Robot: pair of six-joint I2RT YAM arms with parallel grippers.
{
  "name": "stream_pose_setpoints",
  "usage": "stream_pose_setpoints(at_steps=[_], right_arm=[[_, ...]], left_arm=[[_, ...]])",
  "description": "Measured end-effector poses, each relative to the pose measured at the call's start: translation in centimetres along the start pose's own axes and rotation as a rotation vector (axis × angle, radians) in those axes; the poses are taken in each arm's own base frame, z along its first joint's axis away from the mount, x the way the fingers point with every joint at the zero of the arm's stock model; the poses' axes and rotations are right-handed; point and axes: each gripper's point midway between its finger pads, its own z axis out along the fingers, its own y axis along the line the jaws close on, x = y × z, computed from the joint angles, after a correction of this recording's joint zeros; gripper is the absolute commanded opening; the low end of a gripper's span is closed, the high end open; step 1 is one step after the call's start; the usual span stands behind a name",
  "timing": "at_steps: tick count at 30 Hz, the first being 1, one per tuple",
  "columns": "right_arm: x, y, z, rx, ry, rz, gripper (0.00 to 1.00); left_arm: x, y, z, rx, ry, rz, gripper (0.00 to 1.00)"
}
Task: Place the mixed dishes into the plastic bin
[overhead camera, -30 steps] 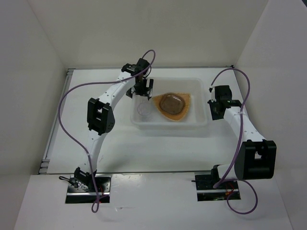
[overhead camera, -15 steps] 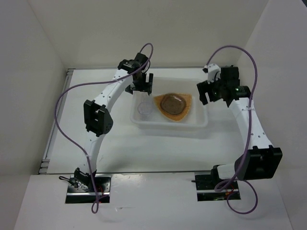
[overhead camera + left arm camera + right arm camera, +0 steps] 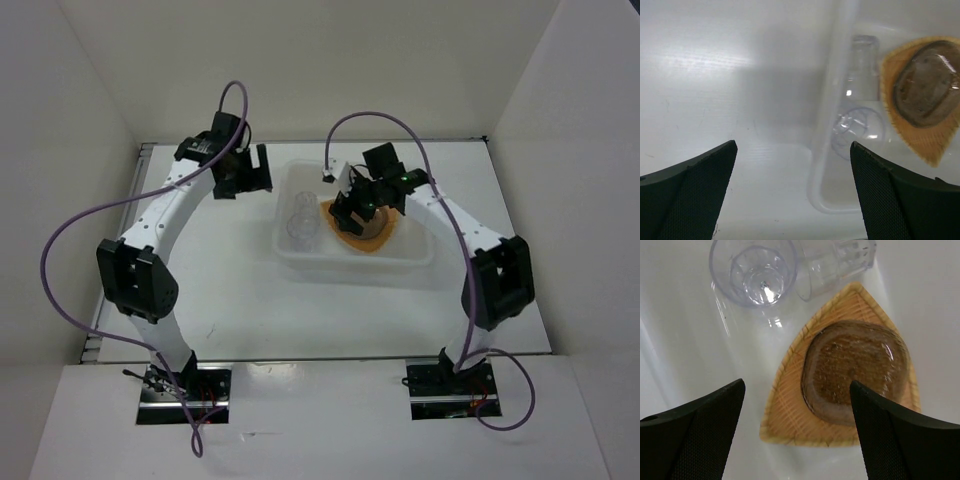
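Plastic bin (image 3: 355,262): holds orange plate (image 3: 790,410) bearing a grey-brown saucer (image 3: 855,370); two glass cups (image 3: 752,272) beside it, one upright, one on its side. Right gripper (image 3: 362,205): above the plate, fingers apart, empty. Left gripper (image 3: 245,180): outside the bin's left wall, fingers apart, empty.

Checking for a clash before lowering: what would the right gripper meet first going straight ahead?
The right gripper, open, would likely meet the grey-brown saucer first, resting on the orange plate in the bin; depth is unclear.
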Motion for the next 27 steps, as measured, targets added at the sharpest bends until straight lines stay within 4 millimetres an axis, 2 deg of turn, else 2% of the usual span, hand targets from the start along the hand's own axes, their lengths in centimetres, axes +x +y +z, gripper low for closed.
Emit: stream_pose_setpoints(at_steps=[4,7,13,16,21,27], right_arm=[[0.1,-0.2,3.8,-0.062,0.018,0.005,0.90],[-1.0,-1.1,5.5,-0.082,-0.013,0.000,0.90],[-3.0,-2.3,7.9,-0.112,-0.078,-0.015,0.90],[-3.4,-2.6,9.0,-0.126,-0.098,-0.021,0.90],[-2.8,-2.6,10.1,-0.144,-0.098,-0.037,0.90],[-1.7,-2.8,11.8,-0.152,-0.087,-0.066,0.90]], left_arm=[[5.1,4.9,3.1,-0.072,0.143,-0.096,1.00],[7.8,6.4,4.1,-0.099,0.223,-0.132,1.00],[7.7,7.4,4.2,-0.105,0.222,-0.158,1.00],[8.5,8.4,4.1,-0.122,0.239,-0.175,1.00],[10.6,9.0,4.5,-0.129,0.288,-0.207,1.00],[10.7,8.8,4.6,-0.119,0.294,-0.214,1.00]])
